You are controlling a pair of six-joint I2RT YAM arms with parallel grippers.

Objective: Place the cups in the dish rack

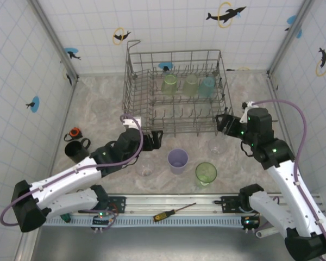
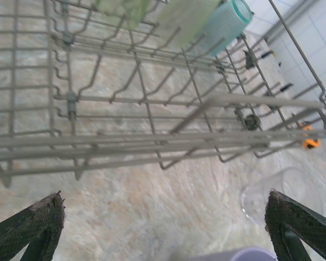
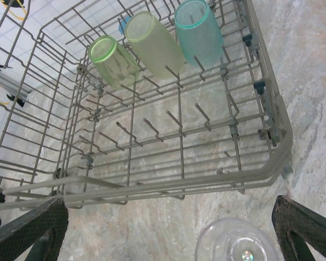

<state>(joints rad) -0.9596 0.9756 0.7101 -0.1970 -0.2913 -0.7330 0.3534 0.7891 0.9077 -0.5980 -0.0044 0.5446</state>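
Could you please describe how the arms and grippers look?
The left arm and right arm have white shells, black joints, lavender cables and green lights. The left gripper and right gripper have black fingers with mesh-textured pads.

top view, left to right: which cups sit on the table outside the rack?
black mug → clear cup → lavender cup → green cup → second clear cup
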